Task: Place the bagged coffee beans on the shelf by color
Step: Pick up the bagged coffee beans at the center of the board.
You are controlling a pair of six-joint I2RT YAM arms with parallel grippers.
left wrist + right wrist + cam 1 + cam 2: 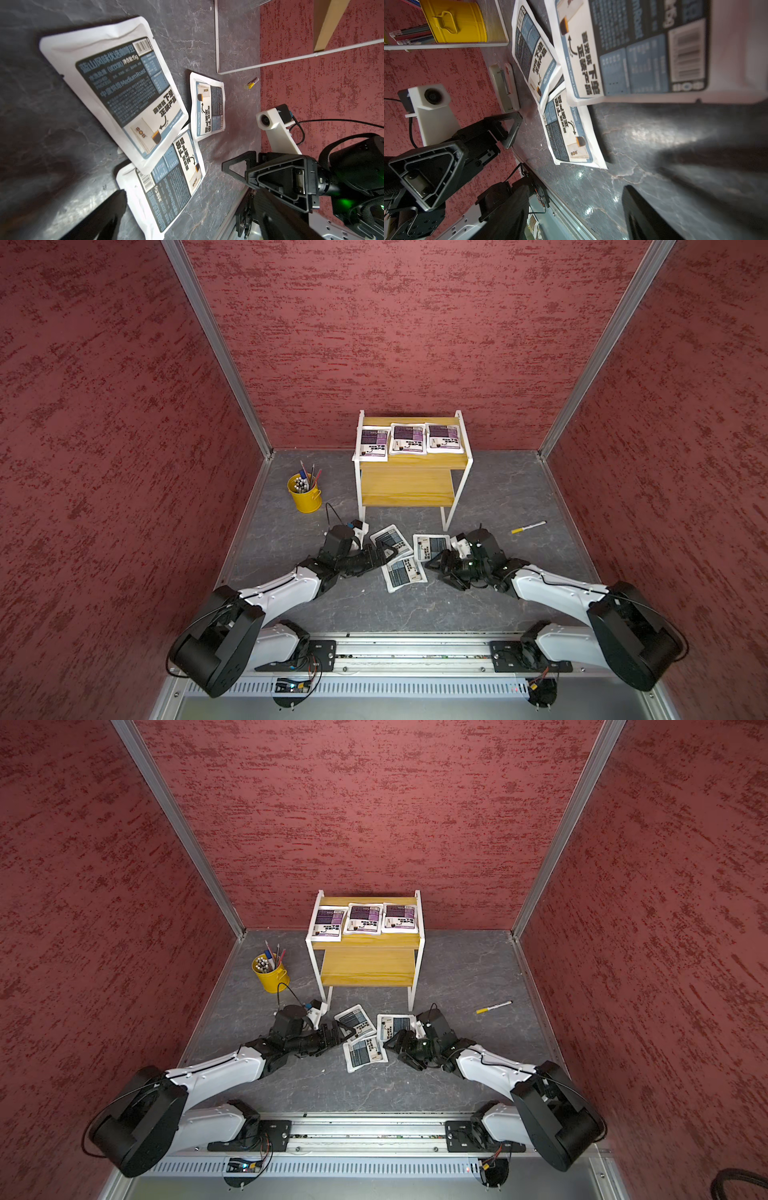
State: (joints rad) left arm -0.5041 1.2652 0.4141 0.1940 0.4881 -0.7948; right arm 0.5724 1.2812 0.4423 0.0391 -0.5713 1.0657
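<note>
Grey marbled worktop. Nearest: a flat white pouch with grey-blue label, its far corner under a second grey-blue pouch. Left claw is over that second pouch's near edge, jaws spread wide. Right claw has jaws apart, holding nothing, just beside a third grey-blue pouch. Far: white-framed shelf with yellow boards – three purple-labelled white pouches in a row on its top board.
</note>
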